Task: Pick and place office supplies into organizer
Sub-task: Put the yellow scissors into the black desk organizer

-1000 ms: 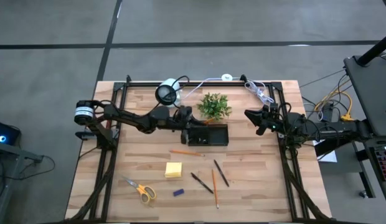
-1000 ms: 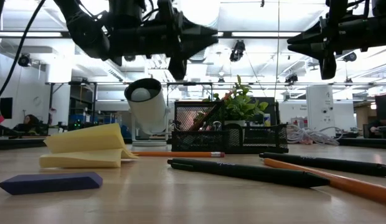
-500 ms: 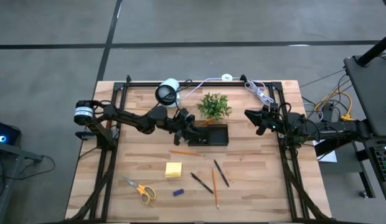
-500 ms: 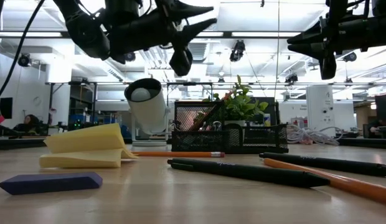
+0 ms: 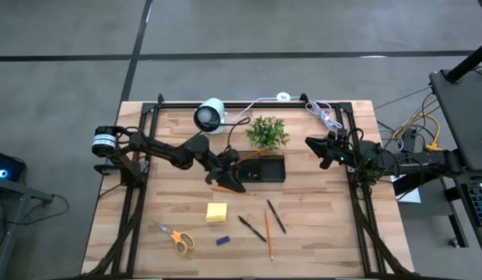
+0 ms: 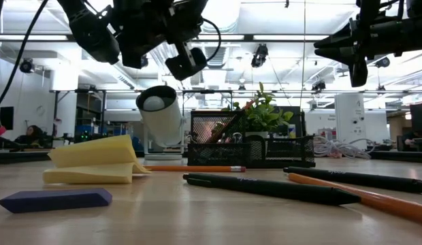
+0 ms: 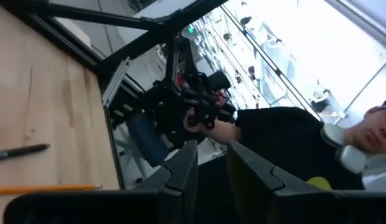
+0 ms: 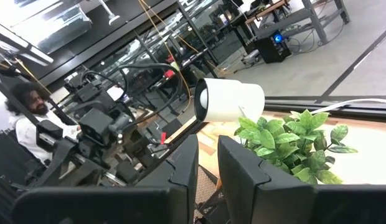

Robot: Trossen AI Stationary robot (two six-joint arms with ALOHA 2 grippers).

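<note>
The black mesh organizer (image 5: 266, 169) (image 6: 255, 146) stands mid-table in front of the green plant (image 5: 267, 132); an orange pencil (image 5: 253, 154) leans inside it. My left gripper (image 5: 238, 185) (image 7: 211, 168) hovers high off the organizer's left near corner, over a loose orange pencil (image 5: 222, 189) (image 6: 197, 168), its fingers a narrow gap apart with nothing between them. Flat on the wood lie the yellow sticky pad (image 5: 217, 211), scissors (image 5: 175, 237), blue block (image 5: 223, 240), two dark pens (image 5: 253, 228) (image 5: 276, 216) and an orange pencil (image 5: 268, 233). My right gripper (image 5: 309, 143) (image 8: 208, 163) waits at the table's right, its fingers likewise a narrow gap apart and empty.
A white round lamp (image 5: 210, 115) stands at the back, left of the plant. Black frame rails (image 5: 136, 210) run along the table's sides and back, and white cables (image 5: 323, 115) lie at the back right. A person (image 7: 305, 134) sits beyond the table.
My left gripper has drawn back from above the organizer's left end toward the table's near edge and has rolled its wrist strongly. The pencil leaning in the organizer has stayed put.
</note>
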